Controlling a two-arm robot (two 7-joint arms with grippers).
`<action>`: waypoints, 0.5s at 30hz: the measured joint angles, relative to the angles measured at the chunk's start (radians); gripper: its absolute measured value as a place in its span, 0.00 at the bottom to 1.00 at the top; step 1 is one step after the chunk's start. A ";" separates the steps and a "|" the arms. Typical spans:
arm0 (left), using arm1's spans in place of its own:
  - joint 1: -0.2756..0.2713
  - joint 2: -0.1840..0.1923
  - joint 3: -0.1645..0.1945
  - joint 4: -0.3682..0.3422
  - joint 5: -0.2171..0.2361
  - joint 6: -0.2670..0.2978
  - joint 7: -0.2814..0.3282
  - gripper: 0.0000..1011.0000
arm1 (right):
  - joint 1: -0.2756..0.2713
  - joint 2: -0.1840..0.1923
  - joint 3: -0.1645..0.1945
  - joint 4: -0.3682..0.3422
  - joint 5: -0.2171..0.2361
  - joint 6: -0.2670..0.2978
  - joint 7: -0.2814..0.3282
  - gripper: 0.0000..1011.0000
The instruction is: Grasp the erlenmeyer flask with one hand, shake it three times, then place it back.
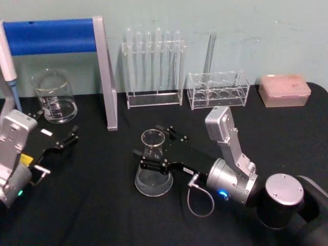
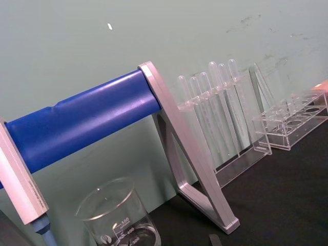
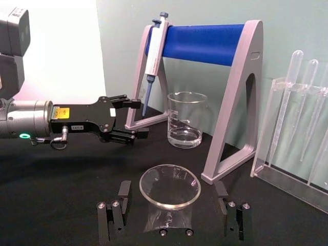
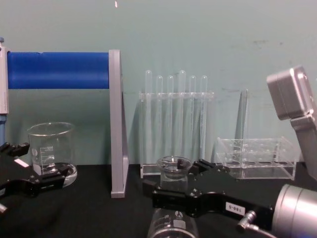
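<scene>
— Where does the erlenmeyer flask [image 1: 152,184] stand?
— Upright on the black tabletop [image 1: 102,205], near the middle, with its base on the surface. The right gripper [image 1: 151,146] reaches in from the right at neck height, one finger on the near side of the neck and one on the far side.
— Clamped on it?
— No. In the right wrist view its fingers [image 3: 116,218] stand apart, and a strip of dark table shows between each one and the flask's rim.
— And the other arm?
— The left gripper [image 3: 139,118] hangs low over the left part of the table with its jaws spread wide, just in front of the beaker [image 1: 54,97].
— What hems the flask in?
— The grey foot of the pipette stand [image 1: 107,77] is near, behind it and to the left. A pipette [image 3: 154,51] hangs at the stand's far end. The test tube rack [image 1: 154,66] stands at the back edge by the wall, well apart from the flask. The low acrylic rack [image 1: 218,89] and the pink tip box [image 1: 284,89] sit along that same edge to the right.
— Open room?
— Bare tabletop lies in front of the flask, and to its left as far as the left gripper. On its right are the arm's own wrist and a loop of cable.
</scene>
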 joint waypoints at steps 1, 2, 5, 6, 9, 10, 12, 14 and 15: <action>0.000 0.000 0.000 0.000 0.000 0.000 0.000 0.99 | 0.000 0.000 -0.001 -0.001 0.000 0.001 0.000 0.99; 0.000 0.000 0.000 0.000 0.000 0.000 0.000 0.99 | 0.000 0.000 -0.001 -0.001 0.000 0.002 0.000 0.99; 0.000 0.000 0.000 0.000 0.000 0.000 0.000 0.99 | -0.001 0.001 -0.001 -0.001 0.000 0.002 0.000 0.99; 0.000 0.000 0.000 0.000 0.000 0.000 0.000 0.99 | -0.001 0.001 -0.001 -0.001 0.000 0.002 0.000 0.99; 0.000 0.000 0.000 0.000 0.000 0.000 0.000 0.99 | -0.001 0.001 -0.001 -0.002 0.000 0.002 0.000 0.99; 0.000 0.000 0.000 0.000 0.000 0.000 0.000 0.99 | -0.001 0.001 -0.001 -0.002 0.000 0.002 0.000 0.99; 0.000 0.000 0.000 0.000 0.000 0.000 0.000 0.99 | -0.001 0.001 -0.001 -0.002 0.001 0.002 0.000 0.99; 0.000 0.000 0.000 0.000 0.000 0.000 0.000 0.99 | -0.001 0.001 -0.001 -0.002 0.001 0.002 0.000 0.99; 0.000 0.000 0.000 0.000 0.000 0.000 0.000 0.99 | -0.002 0.001 -0.001 -0.002 0.001 0.002 0.000 0.97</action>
